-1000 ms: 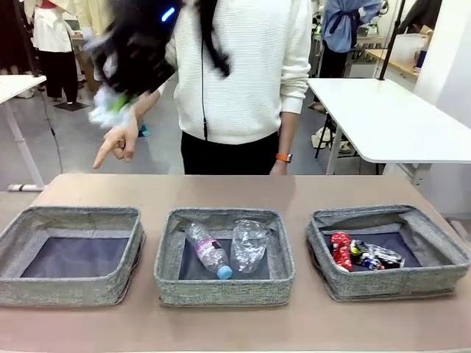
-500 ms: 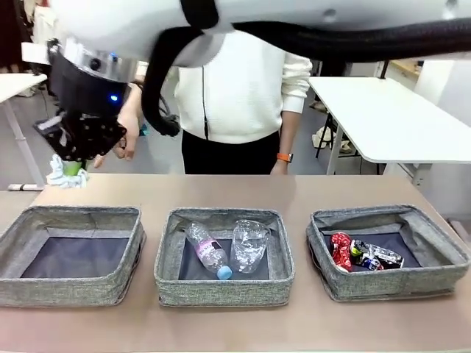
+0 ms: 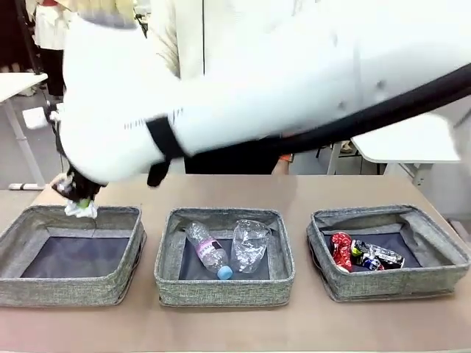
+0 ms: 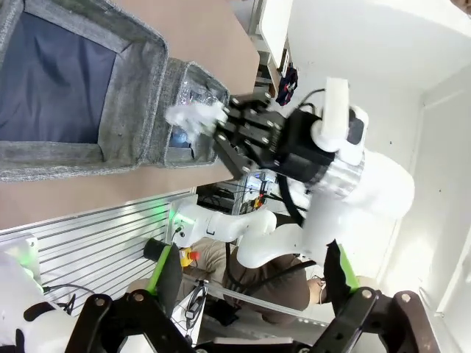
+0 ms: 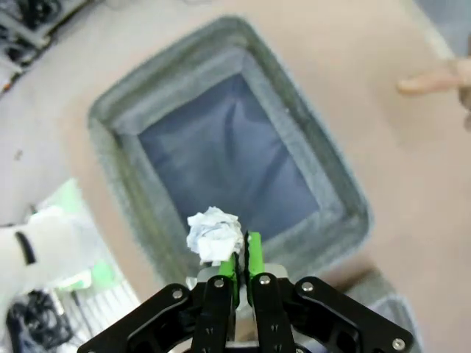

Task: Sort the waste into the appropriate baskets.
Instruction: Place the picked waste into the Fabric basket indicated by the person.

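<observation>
Right hand [image 5: 237,273] pinches paper ball [image 5: 213,234] over left basket's [image 3: 44,217] 12 o'clock rim (risk: drops outside). Left hand [image 4: 250,294] wide, empty.

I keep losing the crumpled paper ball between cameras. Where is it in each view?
Front: paper ball at far left, over the left basket's back rim.
Left wrist: upper middle, in the right gripper.
Right wrist: lower centre, at its fingertips.
Shared landmark: left basket.

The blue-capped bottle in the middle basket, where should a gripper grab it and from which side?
Likely from above, across the labelled mid-body of the bottle: it lies flat, cap toward the near wall of the middle basket, and the cup crowds one side, so place the fingers with care.
</observation>
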Tool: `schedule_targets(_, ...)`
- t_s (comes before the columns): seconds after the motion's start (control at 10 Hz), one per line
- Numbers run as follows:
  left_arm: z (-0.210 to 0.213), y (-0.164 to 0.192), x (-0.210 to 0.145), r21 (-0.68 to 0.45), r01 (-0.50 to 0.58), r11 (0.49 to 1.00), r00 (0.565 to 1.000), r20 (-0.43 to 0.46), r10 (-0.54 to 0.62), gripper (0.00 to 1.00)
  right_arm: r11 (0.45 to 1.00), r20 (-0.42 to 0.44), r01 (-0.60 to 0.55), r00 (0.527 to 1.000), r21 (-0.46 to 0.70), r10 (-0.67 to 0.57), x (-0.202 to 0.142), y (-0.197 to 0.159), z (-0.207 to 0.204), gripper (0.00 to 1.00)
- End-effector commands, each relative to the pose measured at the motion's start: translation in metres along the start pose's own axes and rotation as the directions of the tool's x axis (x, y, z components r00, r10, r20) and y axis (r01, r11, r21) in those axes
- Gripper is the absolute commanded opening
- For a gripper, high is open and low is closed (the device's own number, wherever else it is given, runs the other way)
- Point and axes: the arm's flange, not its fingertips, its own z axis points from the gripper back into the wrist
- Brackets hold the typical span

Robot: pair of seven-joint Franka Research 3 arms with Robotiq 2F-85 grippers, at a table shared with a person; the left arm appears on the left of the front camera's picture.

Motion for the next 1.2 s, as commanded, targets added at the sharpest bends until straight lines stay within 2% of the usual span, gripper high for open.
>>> schedule_targets(0.0,-0.001,0.000,-0.002,-0.013,0.001,1.000,1.000,0.000,-0.001,1.00,1.000,0.060,0.026,0.998,-0.002,-0.026,-0.009,0.003,-0.007,0.07)
schedule_targets(0.3,-0.001,0.000,-0.002,-0.013,0.001,1.000,1.000,0.000,-0.001,1.00,1.000,0.033,0.021,0.999,-0.008,-0.021,-0.007,-0.006,-0.006,0.07)
schedule_targets(0.4,-0.001,0.000,-0.002,-0.013,0.001,1.000,1.000,0.000,-0.001,1.00,1.000,0.024,0.015,1.000,-0.005,-0.014,-0.005,-0.006,-0.008,0.53)
schedule_targets(0.5,-0.001,0.000,-0.002,-0.013,0.001,1.000,1.000,0.000,-0.001,1.00,1.000,0.016,0.013,1.000,-0.005,-0.012,-0.004,-0.005,-0.009,0.64)
schedule_targets(0.6,-0.001,0.000,-0.002,-0.013,0.001,1.000,1.000,0.000,-0.001,1.00,1.000,0.009,0.011,1.000,0.002,-0.011,-0.004,-0.004,-0.010,1.00)
schedule_targets(0.8,-0.001,0.000,-0.002,-0.013,0.001,1.000,1.000,0.000,-0.001,1.00,1.000,0.004,0.027,1.000,0.006,-0.027,-0.007,-0.007,-0.007,1.00)
schedule_targets(0.9,-0.001,0.000,-0.002,-0.013,0.001,1.000,1.000,0.000,-0.001,1.00,0.999,0.009,0.026,1.000,0.023,-0.026,-0.007,-0.007,-0.006,0.88)
schedule_targets(1.0,-0.001,0.000,-0.002,-0.013,0.001,1.000,1.000,0.000,-0.001,1.00,0.998,0.000,0.027,1.000,0.052,-0.027,-0.008,-0.008,-0.007,0.97)
schedule_targets(1.1,-0.001,0.000,-0.002,-0.013,0.001,1.000,1.000,0.000,-0.001,1.00,0.997,-0.023,0.025,0.999,0.080,-0.023,-0.008,-0.009,-0.007,1.00)
